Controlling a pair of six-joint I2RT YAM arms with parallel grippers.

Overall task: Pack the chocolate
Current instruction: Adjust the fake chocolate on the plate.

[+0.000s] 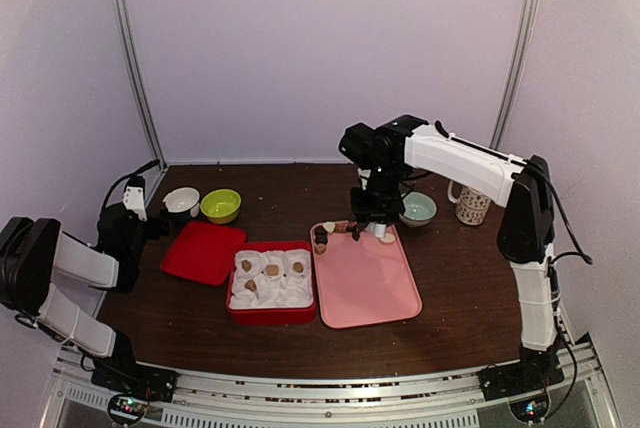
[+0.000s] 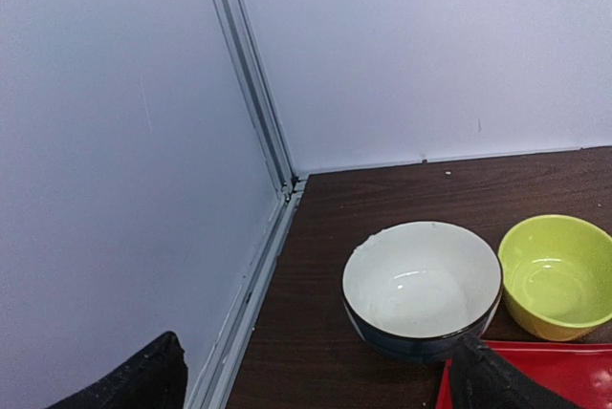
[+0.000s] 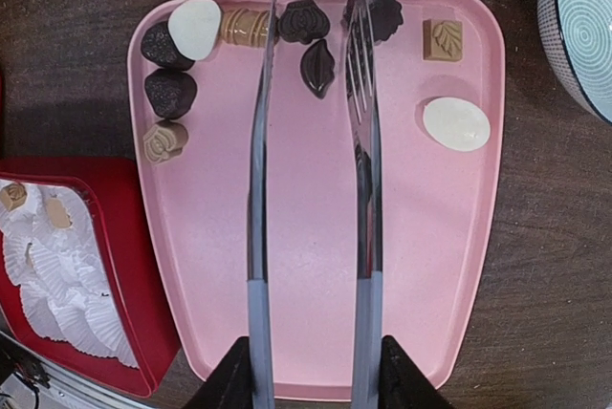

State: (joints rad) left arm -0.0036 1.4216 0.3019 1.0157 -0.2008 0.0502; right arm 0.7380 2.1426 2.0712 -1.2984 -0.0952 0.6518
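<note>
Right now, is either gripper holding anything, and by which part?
The right gripper holds the metal tongs by their pale blue handle end, prongs open over the pink tray. The left gripper is open and holds nothing.

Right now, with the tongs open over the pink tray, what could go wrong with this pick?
1. The tongs straddle the dark leaf-shaped chocolate, but another dark piece sits right beside the left tine; closing could drag it along.
2. The right tine overlaps a round dark piece, which might get knocked.
3. A loosely pinched piece could drop before reaching the red box.
</note>
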